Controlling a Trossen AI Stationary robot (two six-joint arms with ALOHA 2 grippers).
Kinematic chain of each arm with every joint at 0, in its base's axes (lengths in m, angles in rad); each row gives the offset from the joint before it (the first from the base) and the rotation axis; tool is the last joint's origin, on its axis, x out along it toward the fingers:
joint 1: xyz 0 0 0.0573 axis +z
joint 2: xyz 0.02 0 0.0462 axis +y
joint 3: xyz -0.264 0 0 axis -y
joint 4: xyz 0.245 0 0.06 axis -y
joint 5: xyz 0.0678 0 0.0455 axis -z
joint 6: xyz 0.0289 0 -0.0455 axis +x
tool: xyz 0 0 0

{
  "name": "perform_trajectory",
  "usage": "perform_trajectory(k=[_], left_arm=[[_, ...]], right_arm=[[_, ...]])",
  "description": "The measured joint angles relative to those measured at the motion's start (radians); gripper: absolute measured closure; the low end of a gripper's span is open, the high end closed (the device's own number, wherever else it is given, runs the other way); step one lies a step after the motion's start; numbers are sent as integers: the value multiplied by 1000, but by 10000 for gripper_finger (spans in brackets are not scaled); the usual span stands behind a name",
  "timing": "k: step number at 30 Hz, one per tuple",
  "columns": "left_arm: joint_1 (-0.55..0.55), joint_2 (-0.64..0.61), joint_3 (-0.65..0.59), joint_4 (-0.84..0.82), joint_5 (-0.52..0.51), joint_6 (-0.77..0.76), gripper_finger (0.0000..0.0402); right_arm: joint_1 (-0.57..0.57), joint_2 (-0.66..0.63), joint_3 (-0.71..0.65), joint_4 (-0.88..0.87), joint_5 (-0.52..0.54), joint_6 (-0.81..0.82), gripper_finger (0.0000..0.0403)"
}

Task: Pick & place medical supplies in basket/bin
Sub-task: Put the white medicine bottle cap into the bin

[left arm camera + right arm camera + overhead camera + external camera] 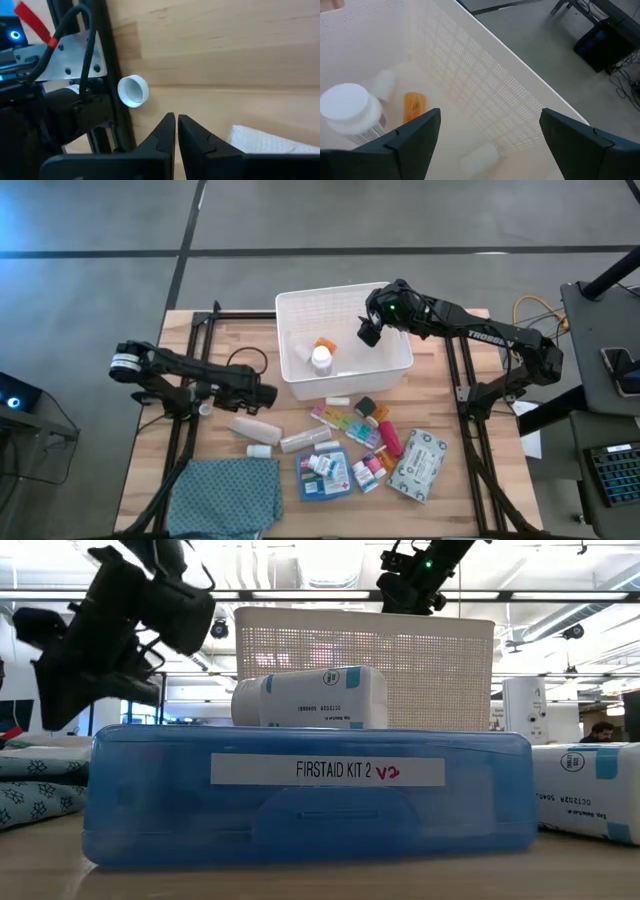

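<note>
With its fingers spread wide and holding nothing, the right gripper [368,332] hangs over the white bin [400,363], inside which stand a white-capped bottle [349,109] and an orange container [413,106]. Fingers pressed together on nothing, the left gripper [176,131] sits low over the table [450,510] near a small white cap [133,91], just beside a white tube [254,428]. Remaining supplies lie in front of the bin: pill organiser strip [345,424], blue first-aid box [310,796], wipes pack [419,465].
</note>
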Motion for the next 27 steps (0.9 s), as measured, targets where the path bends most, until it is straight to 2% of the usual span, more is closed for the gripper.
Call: perform_trajectory(k=[7, 18, 27], left_arm=[[-14, -1, -53, -15, -1, -28, 399], [-15, -2, -178, -8, 60, -54, 401], [-15, -2, -172, 19, 59, -56, 401]], right_arm=[[0, 0, 0, 0, 0, 0, 74], [0, 0, 0, 0, 0, -1, 74], [0, 0, 0, 2, 0, -1, 74]])
